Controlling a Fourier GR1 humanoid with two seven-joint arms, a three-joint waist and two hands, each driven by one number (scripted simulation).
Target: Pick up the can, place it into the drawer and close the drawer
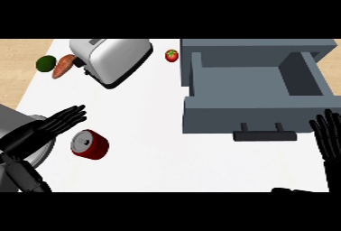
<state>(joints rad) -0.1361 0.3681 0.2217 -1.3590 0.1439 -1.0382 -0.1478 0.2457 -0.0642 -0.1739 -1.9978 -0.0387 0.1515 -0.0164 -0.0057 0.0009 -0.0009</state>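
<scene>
Can (90, 144) sits on the white counter (153, 117), lower L of view, well apart from the drawer (256, 85). Red body, silver end w/ a pull tab facing up and L; can't tell if it's upright or tilted. It's free of both hands.

L hand (48, 127) is just up-L of the can, v. near, w/ a thin strip of counter btwn them, so not touching. Fingers (72, 115) are straight and close together, pointing up-R; the hand is flat. Black forearm (16, 122) behind it runs off the L edge.

R hand (328, 135) shows at the R edge, fingers up and slightly spread, resting. It's in front of the R end of the drawer's front, near the handle (264, 134) but apart from it.

Drawer is grey and pulled out, its floor and walls in plain view. Front panel faces the view's lower edge, w/ 1 dark bar handle on 2 posts.

Far side of counter: 1 silver toaster (110, 58), set at an angle, up-L. Just L of it is 1 sweet potato. L of that, at the counter's L edge, is 1 round green fruit (45, 63), touching or nearly touching the sweet potato; can't tell which. 1 tomato (172, 55) sits btwn the toaster and the drawer's back L corner, apart from both. Wood surface (20, 67) shows beyond the counter's L edge.
</scene>
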